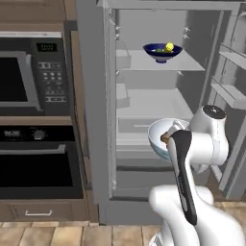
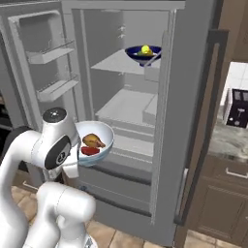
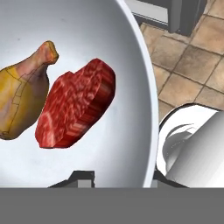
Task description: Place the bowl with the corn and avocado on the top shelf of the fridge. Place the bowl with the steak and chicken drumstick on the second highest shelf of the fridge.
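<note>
Nearest the camera, the white arm's two-finger gripper (image 3: 116, 177) is clamping the rim of the pale blue-white bowl (image 2: 97, 140), one dark finger tip (image 3: 81, 177) showing inside the white wall and the other seemingly outside it, though the rim is hiding most of that contact. The bowl is being carried roughly level in front of the open fridge, probably so that its load does not slide out. Inside it, the flat reddish-brown steak (image 3: 76, 105) is lying just beside the golden-brown chicken drumstick (image 3: 22, 103), the two touching or nearly so. Below the bowl, the tan tiled floor (image 3: 192, 65) is showing past the rim, so the bowl is hanging clear of any shelf, below and nearer than the place it is meant for.

Farther in, the tall light grey fridge (image 1: 93, 120) is standing with its doors swung wide. The second highest shelf (image 1: 149, 103), a pale grey plate with a thick drawer-fronted edge, is lying bare and waiting for this bowl. Farthest and highest, the thin top shelf (image 1: 190, 65) is already carrying the wide dark blue bowl (image 1: 162, 52) with the yellow corn (image 1: 169, 46) in it, so that half of the job looks finished. To the left, a black wall oven (image 1: 36, 163) is sitting under a microwave (image 1: 31, 77).
</note>
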